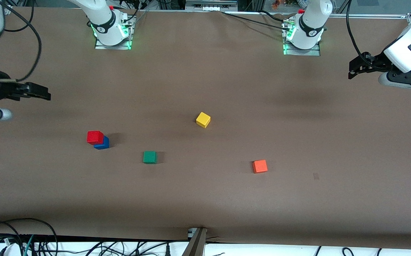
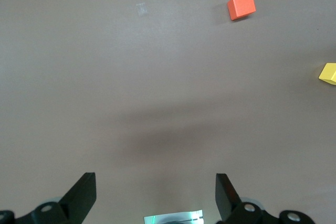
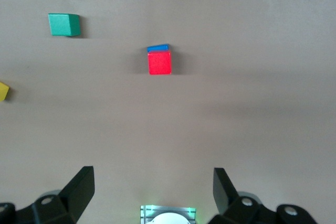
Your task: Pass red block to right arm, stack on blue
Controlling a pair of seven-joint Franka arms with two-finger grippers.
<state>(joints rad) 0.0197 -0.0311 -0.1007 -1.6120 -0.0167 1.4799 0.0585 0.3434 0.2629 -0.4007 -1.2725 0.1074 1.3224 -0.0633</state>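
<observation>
The small bright red cube (image 1: 95, 137) sits on the plain blue cube (image 1: 103, 144); the left gripper (image 1: 355, 69) and the right gripper (image 1: 40, 91) hang spread and empty over the brown table (image 1: 205, 199).

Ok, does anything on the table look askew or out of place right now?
Only slightly: the red block sits on the blue cube offset, not squarely aligned. Nothing is spilled or damaged, and both end effectors are open, clear of the stack.

We see bare table all around the red block (image 1: 95, 137), which sits on the blue cube (image 1: 103, 144). The green cube (image 1: 149, 157) is the nearest thing to that stack, well apart.
</observation>
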